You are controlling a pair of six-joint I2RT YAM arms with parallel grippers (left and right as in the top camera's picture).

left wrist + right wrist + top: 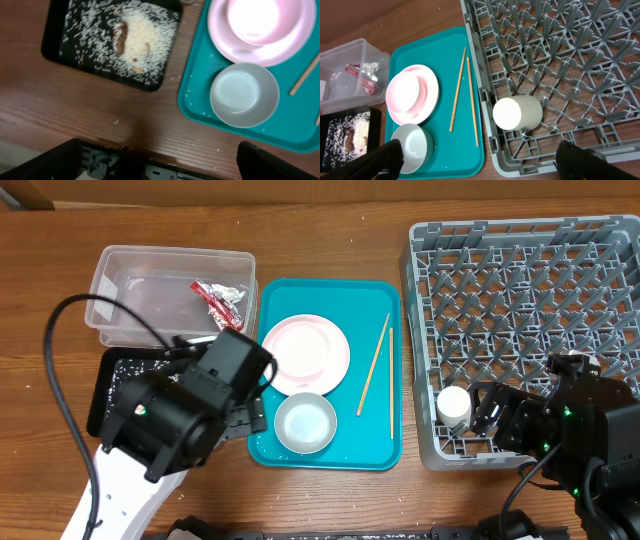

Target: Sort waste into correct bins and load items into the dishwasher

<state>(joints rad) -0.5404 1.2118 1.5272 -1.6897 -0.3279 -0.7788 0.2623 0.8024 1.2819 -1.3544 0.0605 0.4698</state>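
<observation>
With L claw [160,167] & R claw [480,161] both wide & empty, prob. best to pinch bowl [244,95] rim squarely, lift level, clear of plate [220,41], then to rack [520,226].

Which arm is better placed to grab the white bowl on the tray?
Left, probably: the left gripper hovers beside the bowl; the right gripper is across at the rack by the cup.

The overhead view looks straight down on the whole table, teal tray [300,295] at centre. The left wrist view hangs close above the tray's left edge, the right wrist view farther off above its right side; all three share the tray and its plate [305,352]
</observation>
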